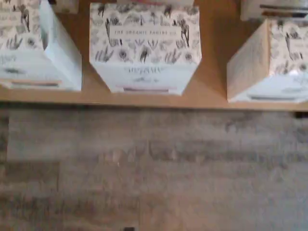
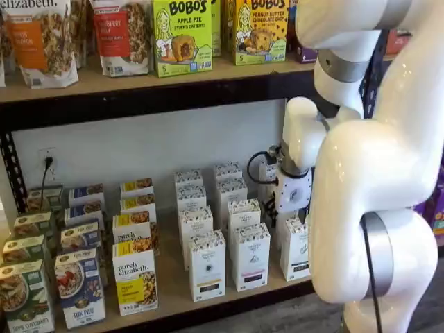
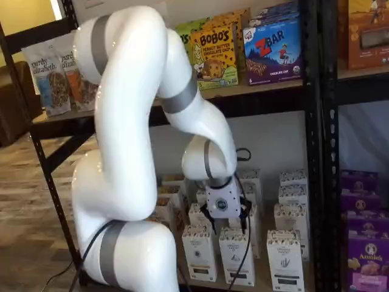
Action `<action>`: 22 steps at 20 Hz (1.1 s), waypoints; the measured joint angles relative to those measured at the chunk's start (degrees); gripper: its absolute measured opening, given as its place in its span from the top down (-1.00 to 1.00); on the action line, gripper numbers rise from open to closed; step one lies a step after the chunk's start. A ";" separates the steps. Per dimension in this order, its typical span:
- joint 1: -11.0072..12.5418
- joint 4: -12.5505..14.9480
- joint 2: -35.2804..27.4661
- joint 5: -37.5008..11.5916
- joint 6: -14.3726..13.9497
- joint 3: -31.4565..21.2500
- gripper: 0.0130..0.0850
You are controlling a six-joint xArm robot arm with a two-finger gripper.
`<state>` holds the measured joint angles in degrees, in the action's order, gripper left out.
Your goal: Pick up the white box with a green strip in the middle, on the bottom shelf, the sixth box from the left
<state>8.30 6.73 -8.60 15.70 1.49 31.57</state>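
The white box (image 2: 295, 248) is the right-most of three white cartons at the front of the bottom shelf (image 2: 172, 290). It also shows in a shelf view (image 3: 284, 258). In the wrist view it (image 1: 276, 62) has a speckled top and a dark band low on its front. My gripper (image 3: 226, 224) hangs over the floor in front of the neighbouring white carton (image 3: 236, 255), to the left of the white box. A gap shows between its black fingers and nothing is in them. In the wrist view that neighbour (image 1: 144, 48) is centred and no fingers show.
More white cartons stand in rows behind the front ones (image 2: 229, 187). "purely elizabeth" boxes (image 2: 135, 277) and other cereal boxes fill the shelf's left part. Purple boxes (image 3: 368, 255) stand beyond a black upright (image 3: 319, 182). The upper shelf beam (image 2: 159, 97) runs overhead.
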 joint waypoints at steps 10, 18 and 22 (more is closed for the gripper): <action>2.68 9.57 -15.95 -3.91 -6.82 12.46 -1.00; 5.23 -3.69 -25.59 -2.52 8.73 22.39 -1.00; 6.88 -7.36 -29.82 -1.64 13.92 27.66 -1.00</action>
<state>15.18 -0.63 -38.42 14.06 15.42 59.24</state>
